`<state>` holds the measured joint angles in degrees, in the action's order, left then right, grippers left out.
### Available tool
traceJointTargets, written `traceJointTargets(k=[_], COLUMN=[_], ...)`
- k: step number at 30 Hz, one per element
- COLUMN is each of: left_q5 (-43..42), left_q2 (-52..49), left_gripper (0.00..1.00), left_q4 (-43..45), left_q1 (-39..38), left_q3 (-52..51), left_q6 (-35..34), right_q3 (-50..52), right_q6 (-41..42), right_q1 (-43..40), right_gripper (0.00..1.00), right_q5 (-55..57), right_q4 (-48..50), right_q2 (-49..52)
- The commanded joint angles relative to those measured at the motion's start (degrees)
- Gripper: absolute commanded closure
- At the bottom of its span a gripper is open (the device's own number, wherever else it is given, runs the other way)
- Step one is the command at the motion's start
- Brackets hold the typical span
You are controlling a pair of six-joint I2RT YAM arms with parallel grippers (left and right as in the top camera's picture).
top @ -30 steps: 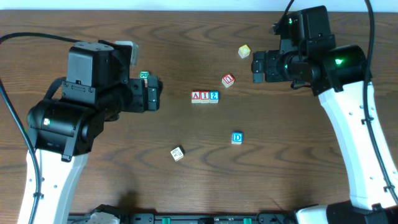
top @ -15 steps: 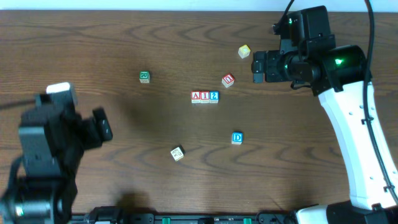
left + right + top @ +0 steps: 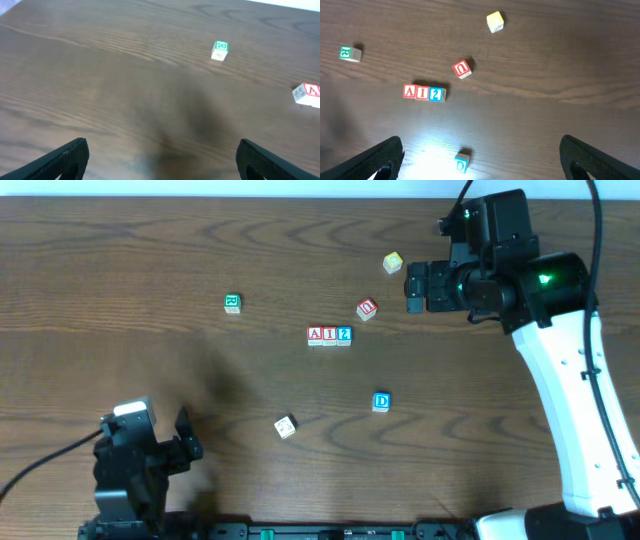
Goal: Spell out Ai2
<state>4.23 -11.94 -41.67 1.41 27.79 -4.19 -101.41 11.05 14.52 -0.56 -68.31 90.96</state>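
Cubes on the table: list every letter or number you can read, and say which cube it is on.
"A", red: left cube of the row
"I", red: middle cube
"2", blue: right cube
"D", blue: lone blue cube
"U", red: lone red cube
Too small to read: green cube, yellow cube, pale cube

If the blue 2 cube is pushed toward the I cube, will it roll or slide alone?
Probably slide, not roll: the blue 2 cube has flat faces and rests flat on the table. It touches the I cube, so the row, A cube included, would likely move together. Small and wooden-looking, so probably light and stiff.
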Motion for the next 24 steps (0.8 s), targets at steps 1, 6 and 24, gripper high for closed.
traceJointTargets(k=[1, 6, 24], left_q5=[-1.3, -1.5, -2.0], left_q2=[4.6, 9.3, 11.8], left_gripper=[0.05, 0.05, 0.05], left_q4=[2.6, 5.8, 6.4], left_q1=[0.3, 0.3, 0.0], left_q3=[-4.7, -9.6, -17.9], left_q6=[0.7, 0.3, 0.4], right_q3=[-0.6, -0.6, -0.6], right_q6=[-0.4, -0.4, -0.4], right_q1=[0.5, 0.5, 0.5], right_gripper=[0.01, 0.01, 0.01], right_q5=[0.3, 0.3, 0.3], right_q4=[-0.1, -0.1, -0.1], right_q2=[-0.2, -0.2, -0.2])
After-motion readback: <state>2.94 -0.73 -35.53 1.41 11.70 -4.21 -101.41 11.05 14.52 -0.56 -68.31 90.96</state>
